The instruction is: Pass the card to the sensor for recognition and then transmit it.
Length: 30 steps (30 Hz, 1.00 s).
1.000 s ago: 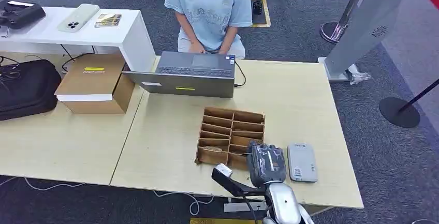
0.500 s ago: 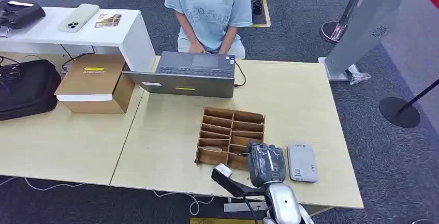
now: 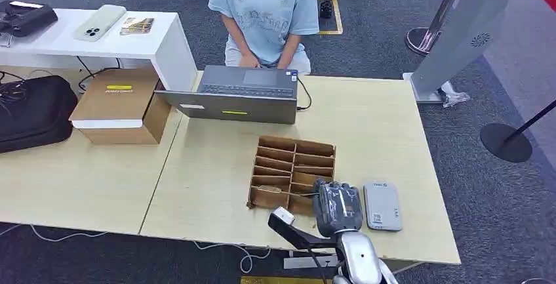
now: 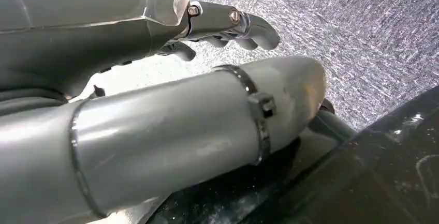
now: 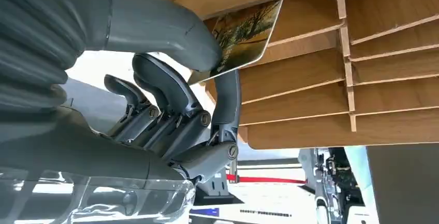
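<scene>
1. Barely anything moved vs 1 s ago: my right robot hand (image 3: pixel 337 206) sits at the same spot by the near right corner of the rack (image 3: pixel 292 172); person's hands still in the lap behind the laptop (image 3: pixel 237 93).
2. Right robot hand, wrist cam (image 5: pixel 171 110): thumb + one finger pinch the card (image 5: pixel 240 40); other fingers curled in below it.
3. Card: printed picture face, one end in the pinch, other end against the rack's (image 5: pixel 331 63) edge by a slot. Can't tell if it's in the slot or just at the lip.
4. Head cam: card (image 3: pixel 296 193) shows only as a thin line from the hand to the rack's near row.
5. Sensor (image 3: pixel 382 206): grey flat unit on the worktop (image 3: pixel 210 185), just beside the right robot hand on its right, apart from the rack.
6. Left robot hand (image 4: pixel 228 25): hangs over grey carpet, fingers extended, nothing in it.
7. Rest: person (image 3: pixel 264 10) seated behind laptop; cardboard box (image 3: pixel 122 105) and black bag (image 3: pixel 34 110) on the left worktop; phone (image 3: pixel 99 22) on white shelf.
</scene>
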{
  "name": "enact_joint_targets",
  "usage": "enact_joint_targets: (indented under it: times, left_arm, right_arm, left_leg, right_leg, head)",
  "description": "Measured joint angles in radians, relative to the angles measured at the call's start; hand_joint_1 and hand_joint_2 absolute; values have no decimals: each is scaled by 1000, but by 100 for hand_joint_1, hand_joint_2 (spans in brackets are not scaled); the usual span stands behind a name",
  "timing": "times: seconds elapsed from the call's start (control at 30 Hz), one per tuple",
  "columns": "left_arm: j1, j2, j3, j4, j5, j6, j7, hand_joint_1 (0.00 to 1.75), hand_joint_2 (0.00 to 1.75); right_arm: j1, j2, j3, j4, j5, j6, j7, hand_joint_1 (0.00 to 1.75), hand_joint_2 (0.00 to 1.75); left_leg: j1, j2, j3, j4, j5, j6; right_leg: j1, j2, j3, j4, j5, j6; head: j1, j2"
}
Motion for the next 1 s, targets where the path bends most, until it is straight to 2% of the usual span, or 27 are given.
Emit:
enact_joint_targets:
  times: [1.0]
  left_arm:
    - [0, 0, 0, 0, 2, 6, 0, 0, 0]
  right_arm:
    - [15, 0, -3, -30, -11, -27, -18, 175, 175]
  left_leg:
    - [0, 0, 0, 0, 0, 0]
  right_leg:
    - [0, 0, 0, 0, 0, 0]
  head:
    - [0, 0]
